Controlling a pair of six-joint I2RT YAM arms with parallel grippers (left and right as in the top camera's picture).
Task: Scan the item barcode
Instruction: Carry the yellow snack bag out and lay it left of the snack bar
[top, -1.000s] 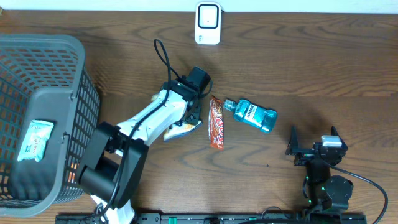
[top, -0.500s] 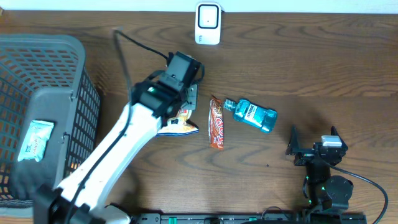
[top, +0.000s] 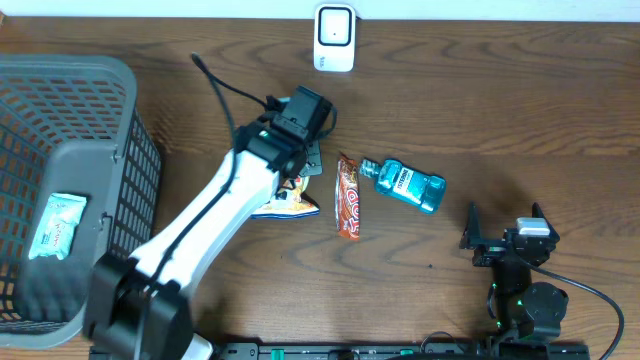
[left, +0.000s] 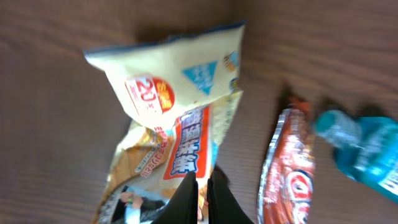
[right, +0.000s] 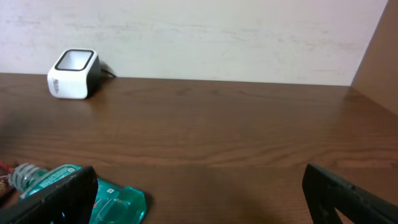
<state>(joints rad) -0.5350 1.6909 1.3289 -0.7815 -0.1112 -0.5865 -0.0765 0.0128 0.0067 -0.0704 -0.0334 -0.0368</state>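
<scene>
A yellow snack bag (top: 285, 203) lies on the wooden table, left of an orange candy bar (top: 348, 196) and a teal mouthwash bottle (top: 405, 185). My left gripper (top: 303, 166) sits over the bag's upper end. In the left wrist view the bag (left: 180, 99) fills the middle, and the left gripper (left: 200, 180) is shut with nothing between its black fingers. The white barcode scanner (top: 334, 37) stands at the back edge. My right gripper (top: 505, 228) rests open at the front right, holding nothing.
A grey plastic basket (top: 70, 70) takes up the left side, with a white packet (top: 55, 225) inside. In the right wrist view the scanner (right: 73, 73) stands far left before a pale wall, and the bottle (right: 68, 193) lies near the left finger.
My left gripper is shut above the snack bag, and the left arm has shifted over the bag. The right arm has not moved.
</scene>
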